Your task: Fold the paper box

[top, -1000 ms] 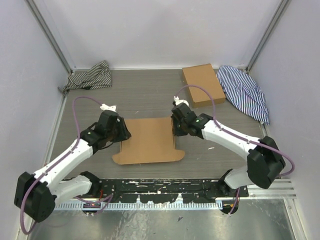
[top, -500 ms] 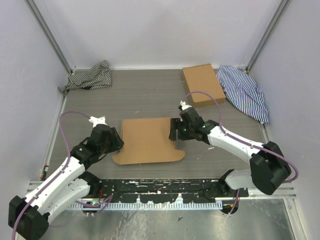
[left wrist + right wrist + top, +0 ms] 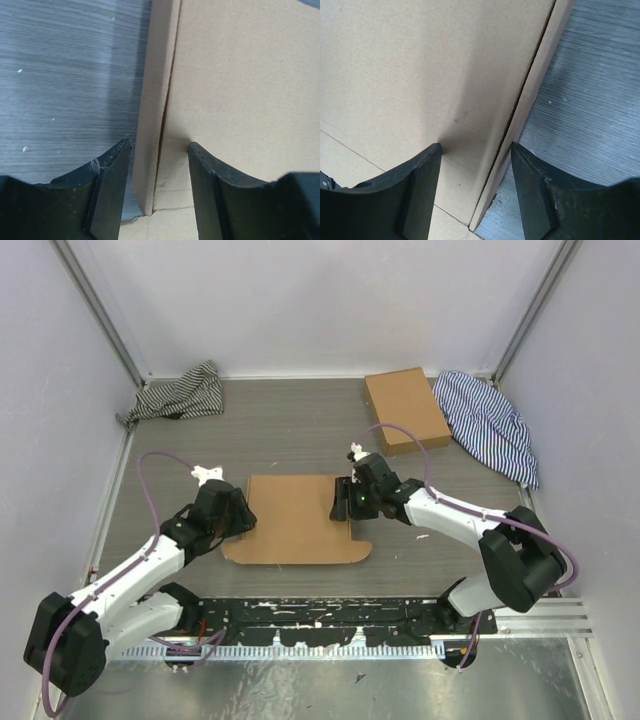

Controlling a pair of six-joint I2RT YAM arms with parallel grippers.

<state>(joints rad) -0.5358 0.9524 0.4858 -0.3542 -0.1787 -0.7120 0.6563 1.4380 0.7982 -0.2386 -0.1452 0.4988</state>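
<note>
Paper box (image 3: pixel 295 520) lying flat on the counter (image 3: pixel 290 435), with 2 claws at its sides.
The box sat mid-counter, just ahead of the arm bases. The left claw (image 3: pixel 244 515) was at its left edge and the right claw (image 3: pixel 341 502) at its right edge. Each had its jaws spread apart, straddling a narrow side strip of cardboard and gripping nothing. Whether the fingers (image 3: pixel 112 175) actually touched the cardboard was unclear.
</note>
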